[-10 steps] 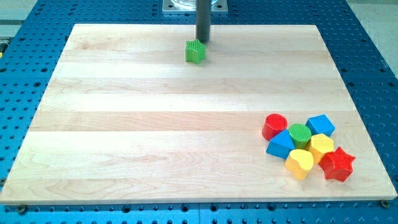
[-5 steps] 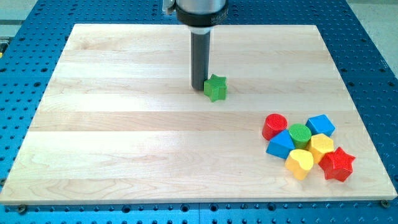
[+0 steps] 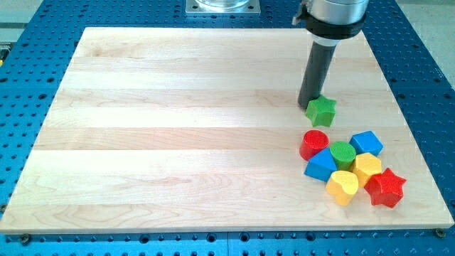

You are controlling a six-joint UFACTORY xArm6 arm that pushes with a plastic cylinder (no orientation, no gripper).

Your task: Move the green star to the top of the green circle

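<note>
The green star (image 3: 321,111) lies on the wooden board at the view's right, just above the red circle (image 3: 314,144). My tip (image 3: 308,106) touches the star's upper left side. The green circle (image 3: 343,153) sits in the middle of a tight cluster of blocks, below and a little right of the star, with a small gap between them.
Around the green circle lie a blue block (image 3: 367,143), a blue block (image 3: 320,165), a yellow block (image 3: 367,168), a yellow heart (image 3: 343,187) and a red star (image 3: 385,188). The board's right edge (image 3: 409,117) is close by.
My tip has pushed the green star from the board's top middle down and to the right, until it lies just above the cluster.
</note>
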